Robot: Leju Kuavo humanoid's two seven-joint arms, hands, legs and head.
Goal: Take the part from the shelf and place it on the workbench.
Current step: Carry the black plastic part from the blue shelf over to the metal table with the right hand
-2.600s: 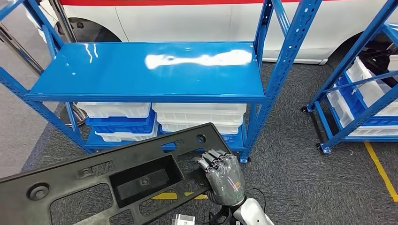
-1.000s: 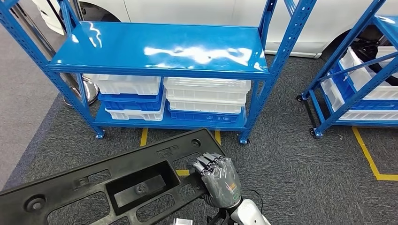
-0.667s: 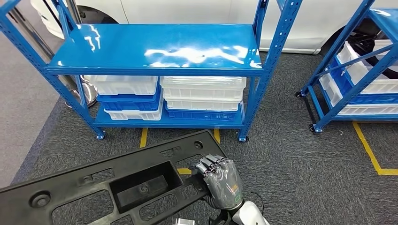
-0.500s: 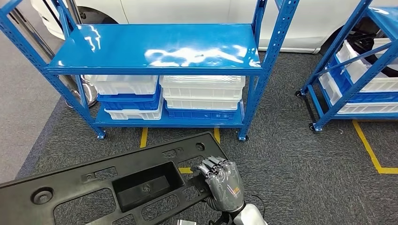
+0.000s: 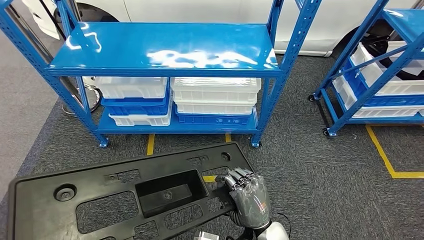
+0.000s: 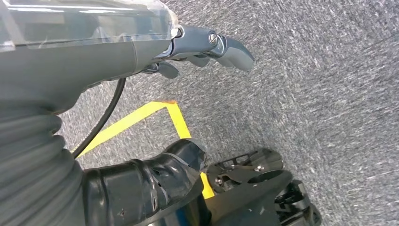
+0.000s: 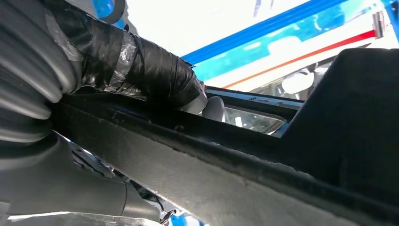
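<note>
A long black plastic part [image 5: 115, 200] with several cutouts and a rectangular recess lies across the lower half of the head view, above the carpet. My right hand [image 5: 248, 197] grips its right end, fingers curled over the edge. In the right wrist view the taped thumb [image 7: 155, 70] presses on the part's rim [image 7: 282, 188]. The blue shelf [image 5: 165, 50] stands ahead with its upper board bare. My left hand [image 6: 117, 47] hangs over the grey carpet, its fingers apart and nothing in them.
White and blue bins [image 5: 215, 100] are stacked on the shelf's lower level. A second blue rack [image 5: 380, 75] with bins stands at the right. Yellow tape lines [image 5: 385, 160] mark the carpet. A white car [image 5: 200, 10] is behind the shelf.
The whole view has shifted: the shelf now lies farther off and more carpet shows in front of it. The part stays in my right hand and sits more level, its left end in view.
</note>
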